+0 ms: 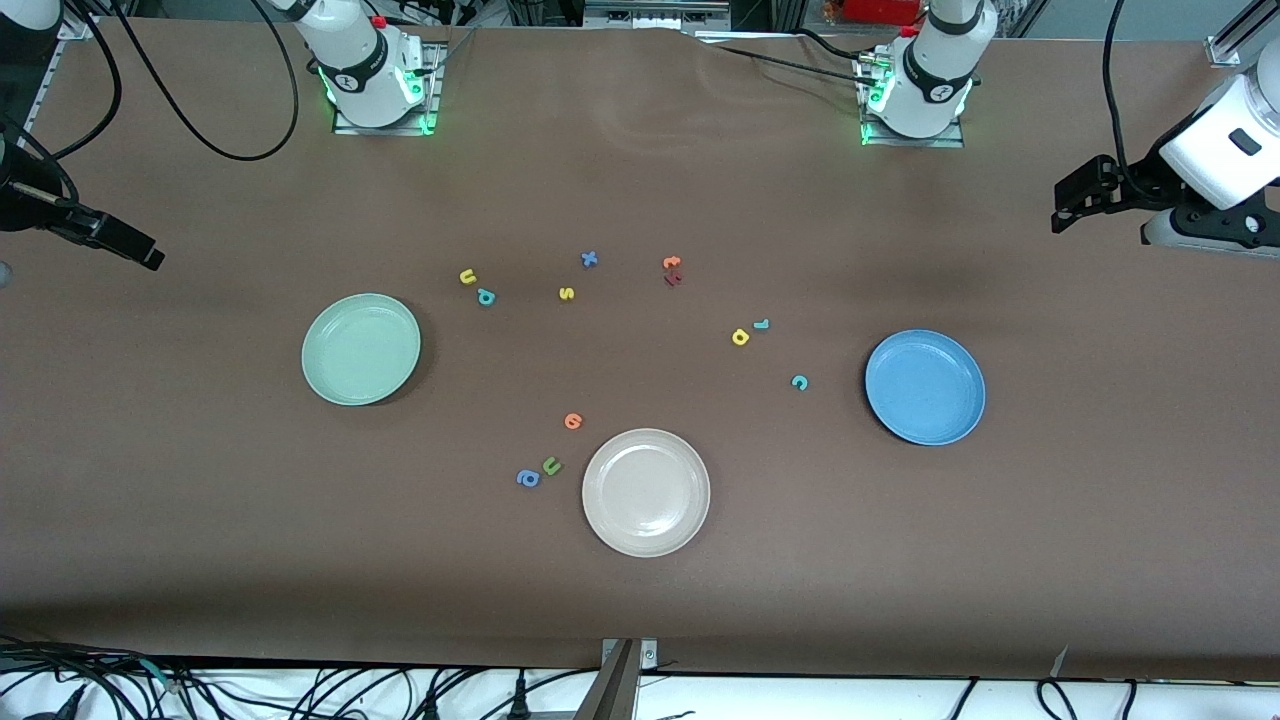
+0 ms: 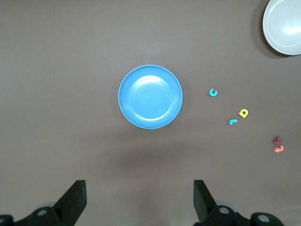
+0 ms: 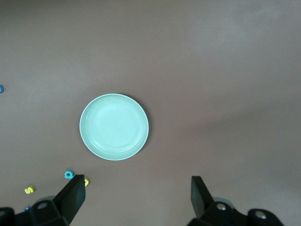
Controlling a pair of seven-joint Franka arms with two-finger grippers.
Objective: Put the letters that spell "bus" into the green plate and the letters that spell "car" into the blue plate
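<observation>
Front view: high camera, faces both arm bases across table, takes in most of tabletop, sides cut off. Left wrist view: looks straight down from well above, blue plate mid-picture, beige plate cut at corner. Right wrist view: straight down, equally high, green plate central. Front view shares blue plate with left wrist view, green plate with right. Wrist views share no plate.
</observation>
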